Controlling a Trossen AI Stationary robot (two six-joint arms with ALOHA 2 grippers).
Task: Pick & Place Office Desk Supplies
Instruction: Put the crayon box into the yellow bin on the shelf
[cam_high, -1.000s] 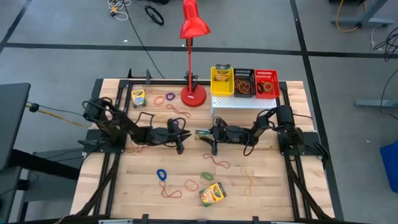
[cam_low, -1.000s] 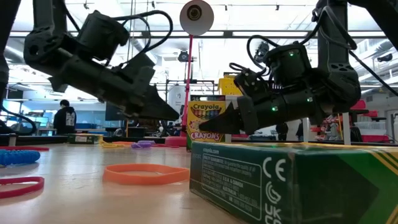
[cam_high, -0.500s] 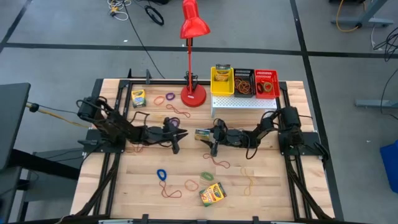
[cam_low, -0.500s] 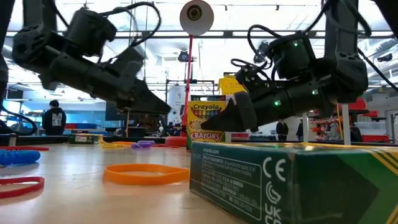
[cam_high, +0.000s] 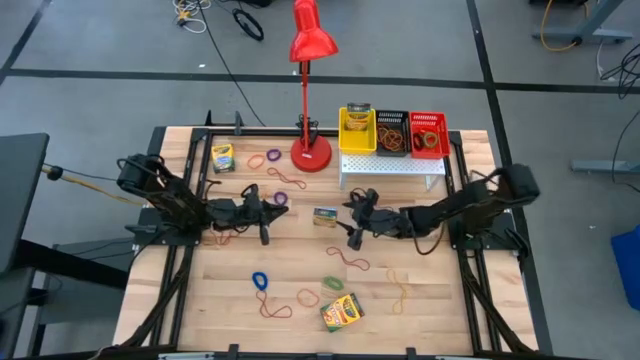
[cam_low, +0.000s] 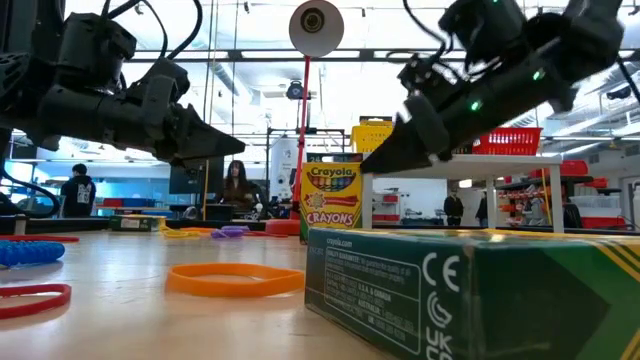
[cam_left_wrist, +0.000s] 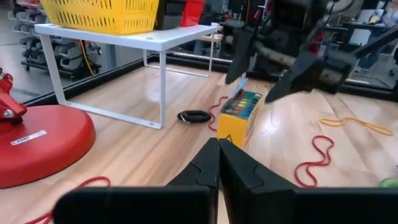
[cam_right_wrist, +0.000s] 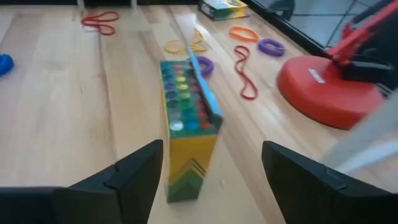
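Standing crayon box (cam_high: 324, 216) between open right end effector (cam_high: 354, 217), closed left end effector (cam_high: 267, 210)

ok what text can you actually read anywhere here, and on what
"Crayola" and "CRAYONS": upright crayon box, low view.
"crayola.com": side of the near crayon box; "CE" and "UK" marks on its end.
Label on the red lamp base: too blurred to read.

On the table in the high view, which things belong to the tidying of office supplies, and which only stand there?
Belonging to the job:
crayon box in the middle
crayon box near the front edge
crayon box at the back left
blue rubber band
red rubber band

Only standing there:
red desk lamp
white stand
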